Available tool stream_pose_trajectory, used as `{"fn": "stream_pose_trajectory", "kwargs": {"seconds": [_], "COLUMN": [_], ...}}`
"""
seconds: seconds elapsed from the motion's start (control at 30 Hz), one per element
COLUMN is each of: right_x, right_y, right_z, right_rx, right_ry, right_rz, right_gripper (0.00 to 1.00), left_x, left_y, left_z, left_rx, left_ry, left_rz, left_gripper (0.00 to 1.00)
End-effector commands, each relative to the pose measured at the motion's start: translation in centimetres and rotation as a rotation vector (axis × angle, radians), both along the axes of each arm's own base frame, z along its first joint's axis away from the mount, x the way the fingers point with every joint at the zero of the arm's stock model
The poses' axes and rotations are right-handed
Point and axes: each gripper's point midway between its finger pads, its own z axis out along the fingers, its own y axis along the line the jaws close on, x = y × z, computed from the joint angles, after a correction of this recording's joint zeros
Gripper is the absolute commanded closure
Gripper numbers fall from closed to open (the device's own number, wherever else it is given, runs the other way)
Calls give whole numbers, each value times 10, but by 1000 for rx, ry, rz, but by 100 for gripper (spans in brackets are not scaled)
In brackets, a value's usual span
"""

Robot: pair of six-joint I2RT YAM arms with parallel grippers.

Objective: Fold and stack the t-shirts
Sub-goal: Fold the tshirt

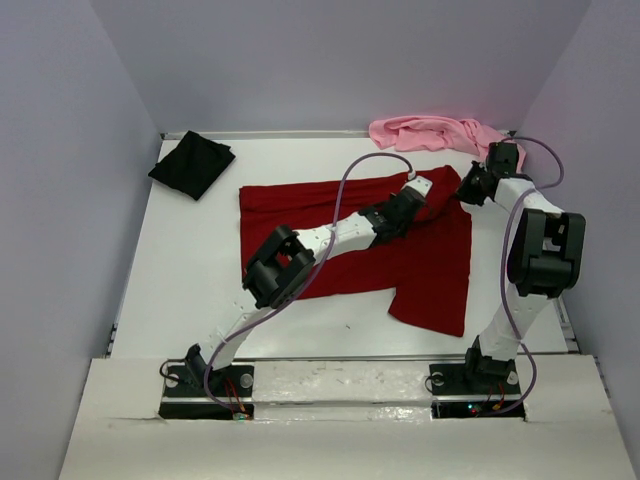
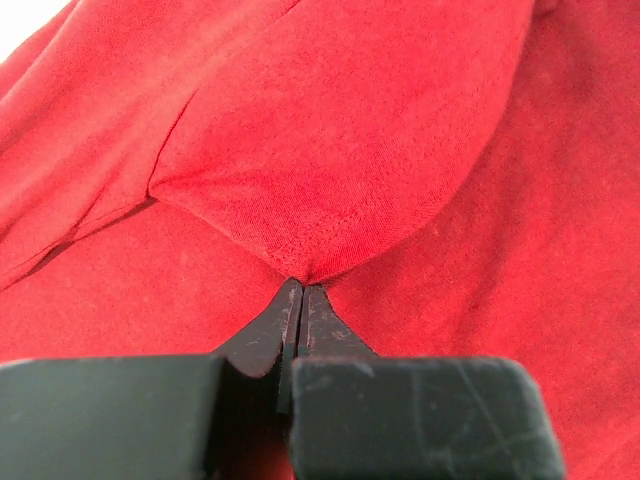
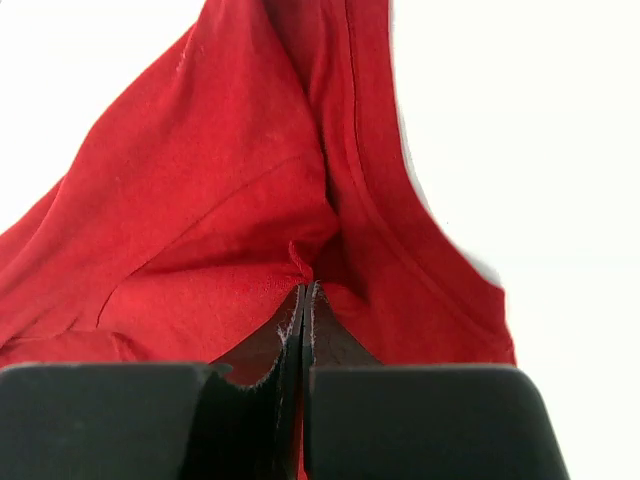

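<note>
Top external view: no stack yet. The red shirt [image 1: 430, 270] lies in the middle of the table [image 1: 190, 290], mostly flat, with no tidy fold that I can make out. The black shirt [image 1: 192, 163] sits as a small dark patch at the far-left corner; it is already folded. The pink shirt [image 1: 435, 132] lies bunched at the far-right edge. The black one is well apart from the red one; the pink one is close to it.

I judge the task to be near its start: this shirt's folding, the pink one's and the stacking are all left to do.

My left gripper [image 2: 300, 285] is clamped on a pinch of red cloth, drawn up into a small peak. My right gripper [image 3: 303, 290] is clenched on a red fold beside a stitched hem, at the shirt's far-right edge.

The red shirt's long axis runs left to right, with one flap reaching toward the near edge on the right. Which end is the collar I cannot tell.
</note>
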Motion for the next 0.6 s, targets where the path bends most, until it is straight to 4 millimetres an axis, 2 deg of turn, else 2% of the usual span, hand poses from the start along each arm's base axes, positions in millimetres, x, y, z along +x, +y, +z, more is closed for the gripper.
{"fn": "stream_pose_trajectory", "kwargs": {"seconds": [0.0, 0.13, 0.57], "right_x": [8, 8, 10], "right_y": [-11, -9, -11], "right_z": [0, -15, -22], "right_rx": [-42, -31, -37], "right_ry": [25, 58, 77], "right_rz": [11, 17, 15], "right_gripper": [100, 100, 99], "left_x": [-1, -3, -8], "left_y": [4, 3, 1], "left_z": [45, 44, 40], "left_rx": [-35, -36, -40], "left_ry": [-54, -47, -25], "left_rz": [9, 0, -20], "left_gripper": [97, 96, 95]}}
